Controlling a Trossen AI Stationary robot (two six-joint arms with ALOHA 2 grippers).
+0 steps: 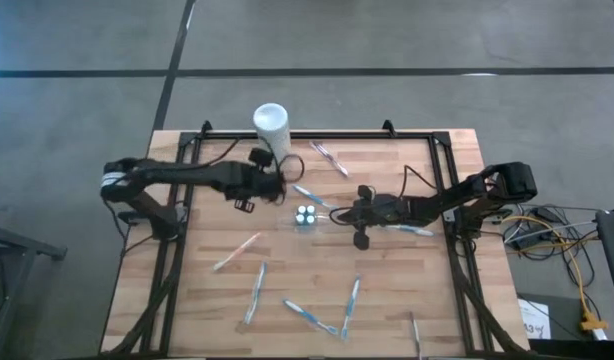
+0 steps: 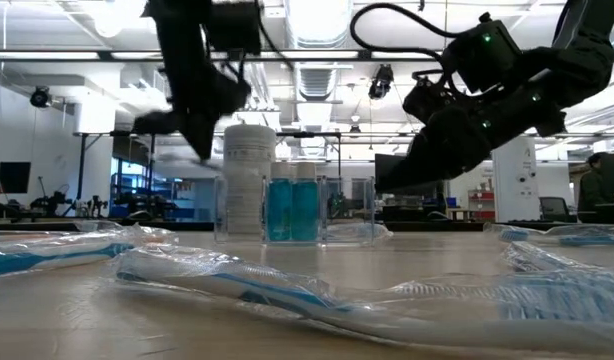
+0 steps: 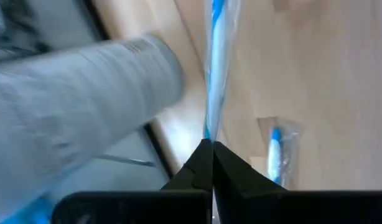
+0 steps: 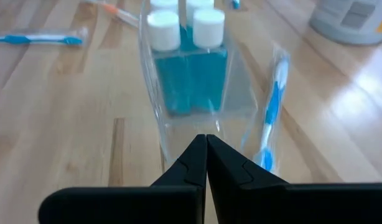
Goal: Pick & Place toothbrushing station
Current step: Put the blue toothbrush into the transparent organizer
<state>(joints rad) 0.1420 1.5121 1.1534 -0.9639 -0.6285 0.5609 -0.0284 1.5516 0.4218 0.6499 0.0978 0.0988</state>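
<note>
The toothbrushing station (image 4: 191,81), a clear colourless plastic holder with small bottles of blue liquid (image 4: 190,74) under white caps, stands near the middle of the wooden table (image 1: 387,300), directly ahead of the right gripper (image 4: 206,144). That gripper's two dark fingers are pressed together on nothing, and the clear holder stands just beyond their tips in the right wrist view. A wrapped blue toothbrush (image 4: 272,112) lies on the wood just beside the holder, close to the fingertips. In the high view the right gripper (image 1: 339,213) reaches in from the right towards the station (image 1: 305,215). The left gripper (image 3: 212,146) is raised on the far side of the station, beside the white canister (image 1: 271,124); its fingers are squeezed shut on a wrapped blue toothbrush (image 3: 214,68) that extends straight out from the tips. The canister (image 3: 79,106) fills much of the left wrist view, with rows of fine print along its label, too blurred to read. In the low view the canister (image 2: 249,170) also shows lines of text, none legible. No brand name can be made out on the bottles or wrappers. More wrapped toothbrushes (image 1: 255,292) lie scattered over the near half of the table.
</note>
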